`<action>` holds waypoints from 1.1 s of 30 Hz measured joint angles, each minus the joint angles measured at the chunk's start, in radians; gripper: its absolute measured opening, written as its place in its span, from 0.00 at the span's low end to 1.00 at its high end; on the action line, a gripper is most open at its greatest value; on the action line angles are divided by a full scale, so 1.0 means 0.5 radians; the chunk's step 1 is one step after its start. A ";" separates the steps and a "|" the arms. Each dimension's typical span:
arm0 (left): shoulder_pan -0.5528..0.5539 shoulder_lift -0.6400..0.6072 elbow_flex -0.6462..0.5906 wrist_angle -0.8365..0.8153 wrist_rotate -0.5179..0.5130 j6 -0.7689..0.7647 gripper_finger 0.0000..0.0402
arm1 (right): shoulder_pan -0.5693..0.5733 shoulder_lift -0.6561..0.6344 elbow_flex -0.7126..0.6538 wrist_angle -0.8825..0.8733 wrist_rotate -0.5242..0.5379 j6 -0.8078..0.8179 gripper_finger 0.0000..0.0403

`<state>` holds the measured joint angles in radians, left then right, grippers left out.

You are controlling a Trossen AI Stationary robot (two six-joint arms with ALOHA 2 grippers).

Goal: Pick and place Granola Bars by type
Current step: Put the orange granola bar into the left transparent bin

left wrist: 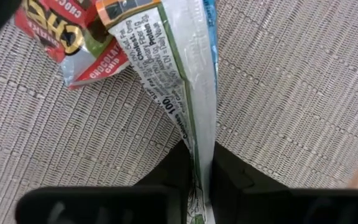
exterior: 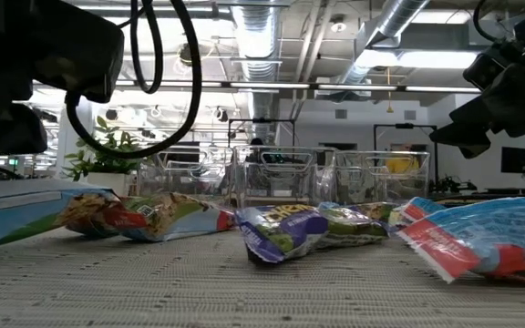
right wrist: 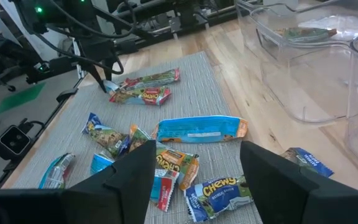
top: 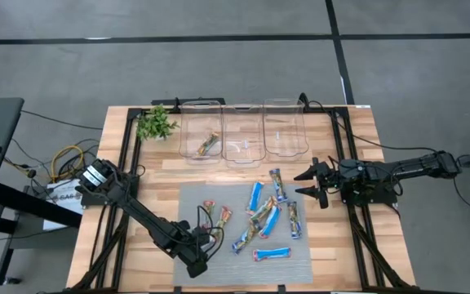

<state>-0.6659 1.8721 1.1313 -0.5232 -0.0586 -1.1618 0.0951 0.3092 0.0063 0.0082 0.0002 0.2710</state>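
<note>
Left gripper [left wrist: 197, 180] clamping bar on mat's left side

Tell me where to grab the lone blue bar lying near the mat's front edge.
Grip the blue bar across its narrow width at mid-length, coming straight down. It lies flat on the mat, apart from the other bars, so both long edges look free. The open right hand probably suits.

You've got granola bars [top: 268, 214] scattered on the mat [top: 300, 253], three bins [top: 243, 131] behind them. One bar [top: 209, 144] lies in the left bin; the plant [top: 155, 123] sits left of it.
</note>
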 joint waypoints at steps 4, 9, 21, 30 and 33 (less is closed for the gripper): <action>0.000 -0.090 -0.003 0.014 -0.067 0.019 0.11 | 0.000 0.000 0.000 0.000 0.000 0.000 0.56; 0.000 -0.237 -0.002 0.054 -0.157 0.113 0.11 | 0.000 0.000 0.000 0.000 0.000 0.000 0.56; 0.082 -0.721 0.000 0.161 -0.629 0.203 0.09 | 0.000 0.000 0.000 0.000 0.000 0.000 0.56; 0.155 -1.128 0.001 0.187 -0.877 0.334 0.09 | 0.000 -0.001 0.000 0.000 0.000 0.000 0.56; 0.177 -1.209 0.005 0.140 -0.947 0.347 0.09 | 0.000 0.000 0.000 0.000 0.000 0.000 0.56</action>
<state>-0.5774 1.2674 1.1336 -0.4534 -0.5320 -0.9882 0.0952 0.3090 0.0063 0.0082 0.0002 0.2710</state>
